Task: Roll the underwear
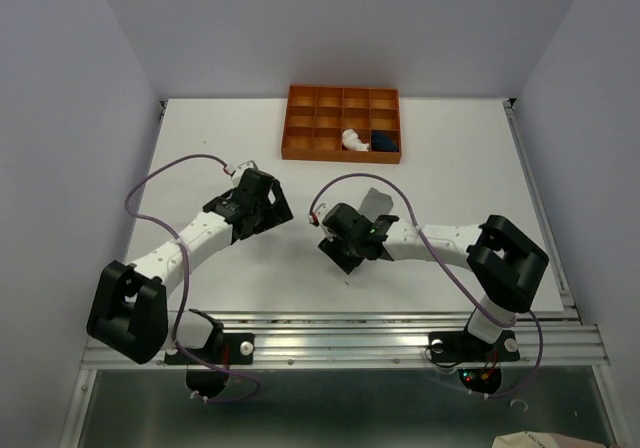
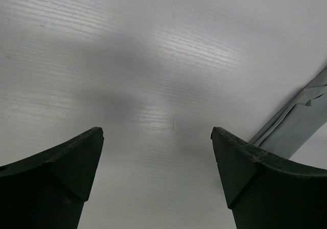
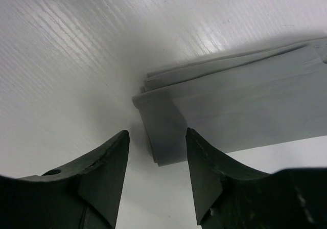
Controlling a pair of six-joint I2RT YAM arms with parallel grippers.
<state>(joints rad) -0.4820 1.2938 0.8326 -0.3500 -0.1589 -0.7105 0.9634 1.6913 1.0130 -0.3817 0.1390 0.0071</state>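
The grey underwear (image 3: 240, 98) lies folded into a long flat strip on the white table, partly hidden under my right arm in the top view (image 1: 378, 201). My right gripper (image 3: 157, 133) hangs low over its near end with the jaws partly closed. The strip's end sits between the fingertips (image 3: 204, 152), and a gap shows on the left side. My left gripper (image 2: 157, 132) is wide open over bare table, left of the strip, whose edge (image 2: 301, 119) shows at the right of its view. A rolled pale underwear (image 1: 353, 139) and a navy one (image 1: 384, 141) sit in the tray.
An orange compartment tray (image 1: 340, 90) stands at the back of the table. Both arms meet near the table's middle, my left gripper (image 1: 265, 206) about a hand's width from my right gripper (image 1: 350, 226). Purple cables loop over each arm.
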